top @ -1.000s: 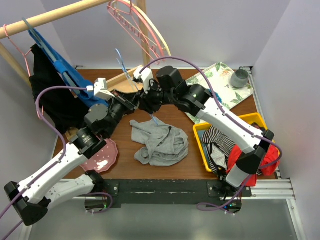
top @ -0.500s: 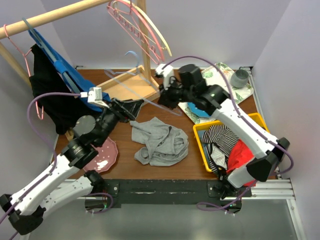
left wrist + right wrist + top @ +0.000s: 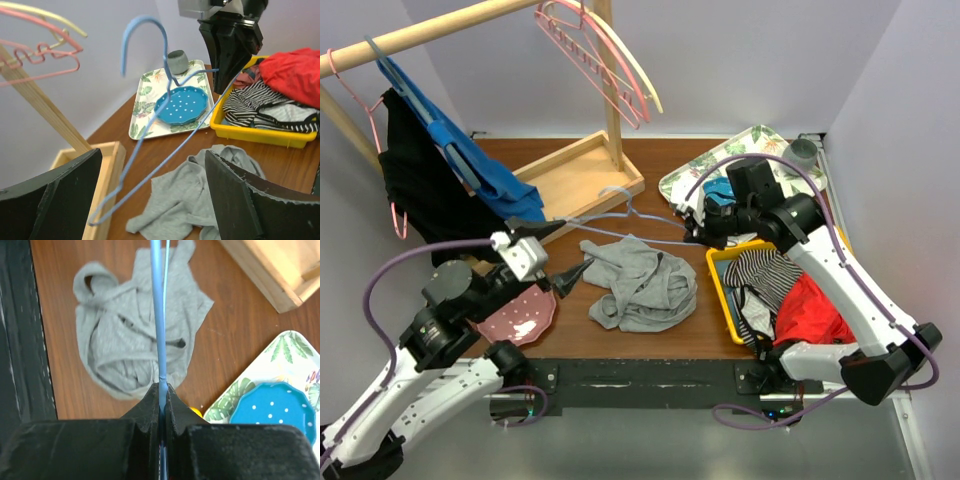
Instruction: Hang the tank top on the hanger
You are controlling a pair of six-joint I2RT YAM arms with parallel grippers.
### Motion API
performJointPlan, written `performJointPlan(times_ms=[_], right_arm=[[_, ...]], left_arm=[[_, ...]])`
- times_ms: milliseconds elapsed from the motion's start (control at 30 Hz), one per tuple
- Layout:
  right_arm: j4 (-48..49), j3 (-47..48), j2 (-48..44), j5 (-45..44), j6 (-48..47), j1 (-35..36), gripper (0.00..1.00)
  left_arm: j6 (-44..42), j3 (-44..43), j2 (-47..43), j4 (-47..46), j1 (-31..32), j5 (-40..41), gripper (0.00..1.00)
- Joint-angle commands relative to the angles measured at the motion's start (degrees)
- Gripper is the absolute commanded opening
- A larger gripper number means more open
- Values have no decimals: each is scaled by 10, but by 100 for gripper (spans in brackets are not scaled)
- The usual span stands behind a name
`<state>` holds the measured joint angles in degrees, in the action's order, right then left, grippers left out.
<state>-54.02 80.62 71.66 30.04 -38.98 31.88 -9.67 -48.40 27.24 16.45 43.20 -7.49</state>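
Clenched right gripper (image 3: pixel 160 388) jaws pinch the hanger's (image 3: pixel 158 315) right end; left gripper (image 3: pixel 558 254) gapes empty. One-ended hold: hanger may twist, missing the tank top (image 3: pixel 640 285).

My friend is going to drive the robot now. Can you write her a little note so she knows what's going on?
The left gripper is open and holds nothing; it sits near the hanger's left end.
The right gripper is shut on the pale-blue hanger and holds it in the air above the table.
The grey tank top lies crumpled on the table, and neither gripper touches it.
Done: the hanger is picked up.
Left: grab the tank top and get its straps onto the hanger.
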Motion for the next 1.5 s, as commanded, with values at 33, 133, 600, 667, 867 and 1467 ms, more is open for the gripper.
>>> performJointPlan(times_ms=[33, 133, 600, 667, 867, 1467], right_arm=[[-97, 1, -14, 39, -149, 1, 0], [-119, -3, -14, 61, -176, 1, 0], [-139, -15, 0, 115, -215, 1, 0], [-137, -17, 1, 116, -214, 1, 0], [-160, 12, 27, 150, -206, 2, 48], [-126, 82, 109, 197, -71, 64, 0]], left_arm=[[-135, 11, 14, 25, 0, -91, 89], [-135, 20, 42, 37, 0, -138, 89], [-71, 45, 172, -26, 0, -278, 6], [-55, 51, 178, -33, 0, -285, 0], [48, 100, 184, -127, 0, -297, 0], [156, 106, 285, -271, 3, -241, 0]])
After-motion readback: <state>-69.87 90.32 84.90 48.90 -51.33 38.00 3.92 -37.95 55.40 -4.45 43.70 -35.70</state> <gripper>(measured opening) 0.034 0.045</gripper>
